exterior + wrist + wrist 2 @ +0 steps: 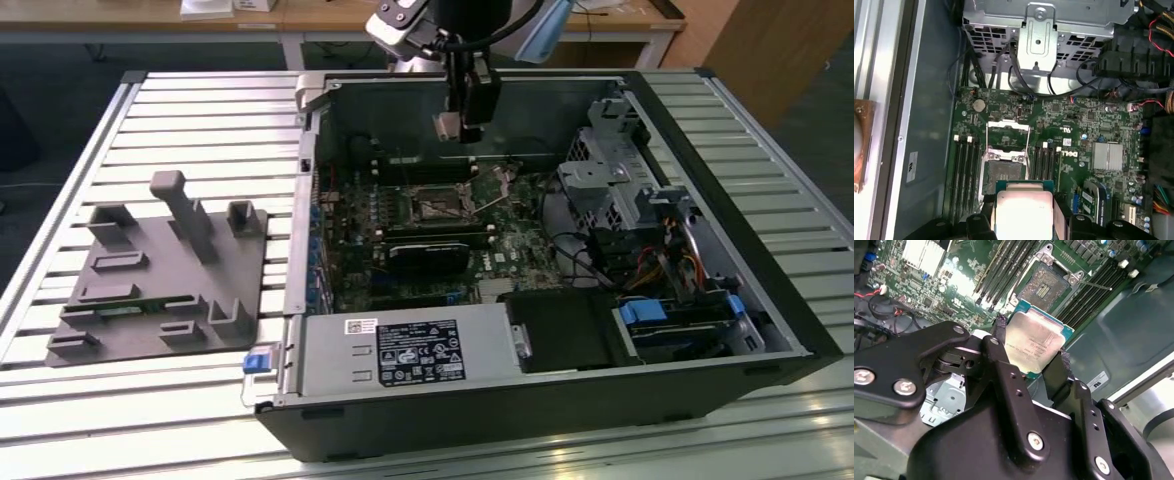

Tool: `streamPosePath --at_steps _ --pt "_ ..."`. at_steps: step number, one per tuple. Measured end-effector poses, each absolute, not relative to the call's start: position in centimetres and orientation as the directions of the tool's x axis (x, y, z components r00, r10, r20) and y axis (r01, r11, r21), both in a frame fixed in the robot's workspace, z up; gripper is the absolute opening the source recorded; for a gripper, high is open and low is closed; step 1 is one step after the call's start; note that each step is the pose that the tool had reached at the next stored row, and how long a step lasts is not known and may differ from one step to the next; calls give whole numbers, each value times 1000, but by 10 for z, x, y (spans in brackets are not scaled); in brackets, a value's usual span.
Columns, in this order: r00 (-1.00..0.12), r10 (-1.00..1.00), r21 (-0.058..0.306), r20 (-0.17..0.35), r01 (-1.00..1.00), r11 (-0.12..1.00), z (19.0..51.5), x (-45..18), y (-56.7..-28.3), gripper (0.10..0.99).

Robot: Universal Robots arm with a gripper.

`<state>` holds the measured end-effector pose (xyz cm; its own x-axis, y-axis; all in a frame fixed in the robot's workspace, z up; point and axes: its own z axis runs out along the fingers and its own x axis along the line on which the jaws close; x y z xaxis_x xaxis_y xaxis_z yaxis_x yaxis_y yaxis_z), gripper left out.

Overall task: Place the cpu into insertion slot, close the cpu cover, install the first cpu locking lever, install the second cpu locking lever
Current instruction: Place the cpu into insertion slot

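**One cpu in the hand, socket wide open**

Quick count first: one cpu [1036, 335], one insertion slot [1046, 287], one cpu cover [1007, 124], and one hand [1030, 347] with two black fingers [1006, 375].

The cpu is pinched by two opposite edges between those fingers, with its metal lid turned to the camera in both wrist views. It's held up in the air over the motherboard, well clear of the slot. In the exterior view it's found at upper centre of the frame, with the slot lower down, near the middle.

The slot is seen bare, and the cover is flipped up off it. One thin locking lever [1093, 285] can be seen sticking out beside the slot. A second one can't be made out for sure.

Memory slots [966, 170] are lined up on both sides of the insertion slot, four counted on one side. In the exterior view:
- One long black card [427, 250] is parked just below the slot.
- A metal drive cage [614, 190] is crowded in on the exterior view's right.
- A labelled power supply [400, 352] is set at lower centre.

The case [534, 410] is laid open on a slatted metal counter [200, 100]. One grey fixture plate [160, 270] with upright pegs is placed at the exterior view's left. Wooden desks [134, 12] are seen along the top edge.
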<state>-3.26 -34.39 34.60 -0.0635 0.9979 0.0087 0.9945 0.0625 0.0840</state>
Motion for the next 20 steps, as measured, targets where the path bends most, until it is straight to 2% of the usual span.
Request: streamPosePath --at_steps 20 --pt "-59 998 83 7 995 58 330 -33 -338 541"
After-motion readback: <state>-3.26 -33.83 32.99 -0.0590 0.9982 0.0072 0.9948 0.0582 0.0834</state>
